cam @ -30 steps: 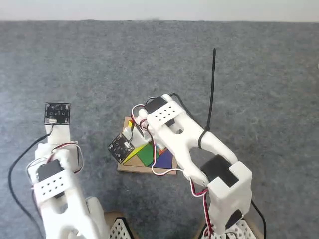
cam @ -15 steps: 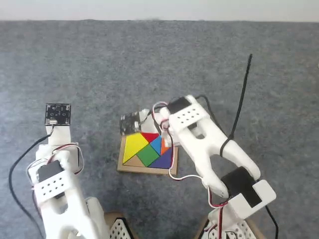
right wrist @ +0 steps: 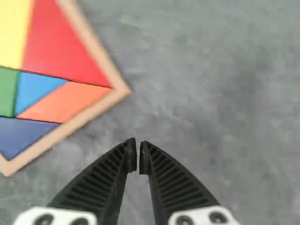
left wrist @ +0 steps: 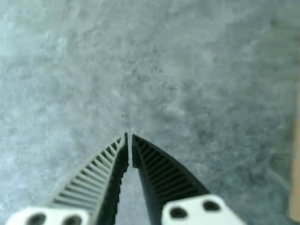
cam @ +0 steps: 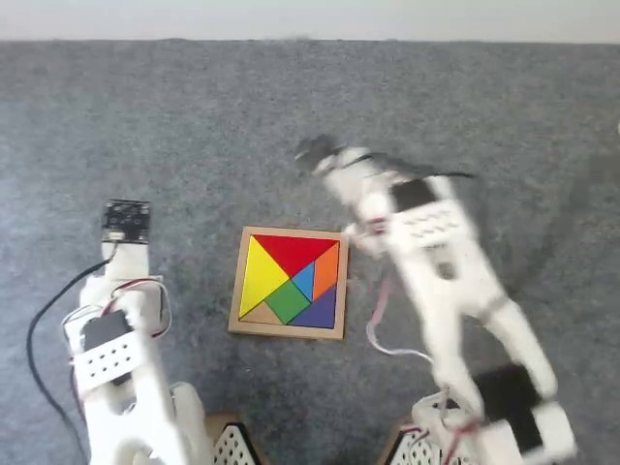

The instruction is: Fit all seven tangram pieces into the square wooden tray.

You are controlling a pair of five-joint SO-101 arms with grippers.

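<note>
The square wooden tray (cam: 291, 330) lies flat on the grey surface (cam: 194, 116). It holds a yellow triangle (cam: 260, 271), red triangle (cam: 295, 252), orange piece (cam: 327, 269), blue triangle (cam: 304, 281), green square (cam: 287, 302) and purple triangle (cam: 318, 310), packed edge to edge. A tan patch (cam: 254, 313) in one corner may be a piece or bare wood; I cannot tell. The right jaws, pressed together and empty, hang just off the tray's corner beside the red triangle, not touching it. The left jaws, also pressed together and empty, are well apart from the tray.
</note>
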